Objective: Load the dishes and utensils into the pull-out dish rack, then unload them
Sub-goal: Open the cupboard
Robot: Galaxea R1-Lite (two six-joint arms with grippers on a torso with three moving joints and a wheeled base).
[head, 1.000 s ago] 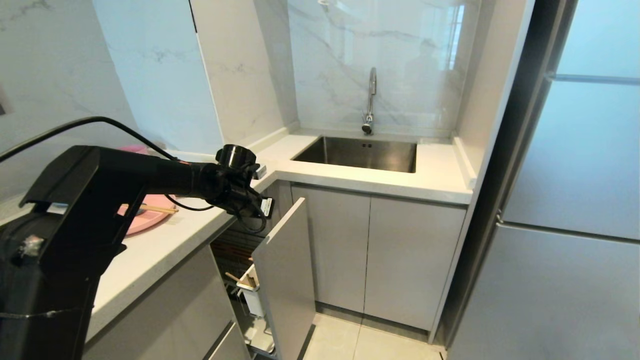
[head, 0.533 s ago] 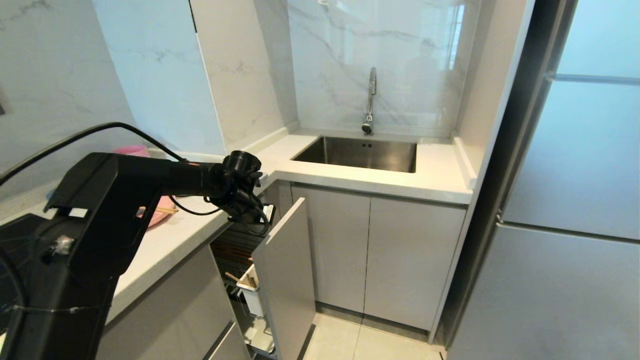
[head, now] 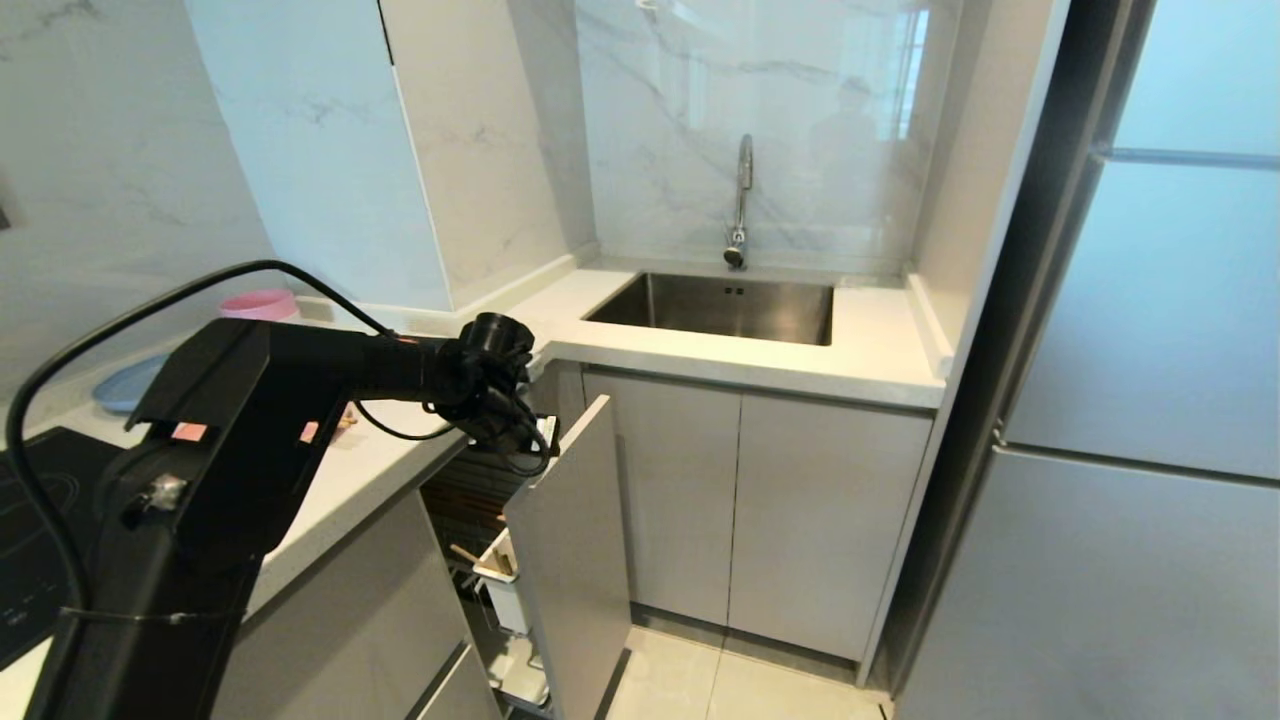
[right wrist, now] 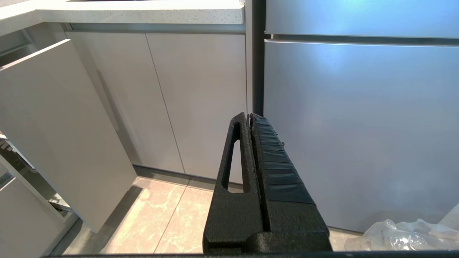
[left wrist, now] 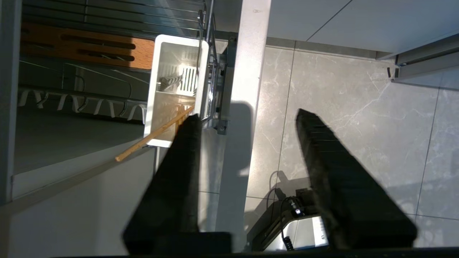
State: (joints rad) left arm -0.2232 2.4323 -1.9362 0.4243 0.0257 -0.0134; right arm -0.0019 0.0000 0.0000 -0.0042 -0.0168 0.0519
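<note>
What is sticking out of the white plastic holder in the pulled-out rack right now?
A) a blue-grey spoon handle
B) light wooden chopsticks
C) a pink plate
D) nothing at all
B: in the left wrist view, thin wooden chopsticks lean out of the white cutlery holder in the pull-out dish rack, beside the open left gripper.

Home kitchen: stainless steel sink (head: pixel 722 308) with chrome tap (head: pixel 741 200) set in white stone countertop (head: pixel 870 345), marble-look wall, grey cabinet doors (head: pixel 750 510), tall steel fridge (head: pixel 1130 400) at right, black induction hob (head: pixel 30 520) near left.
</note>
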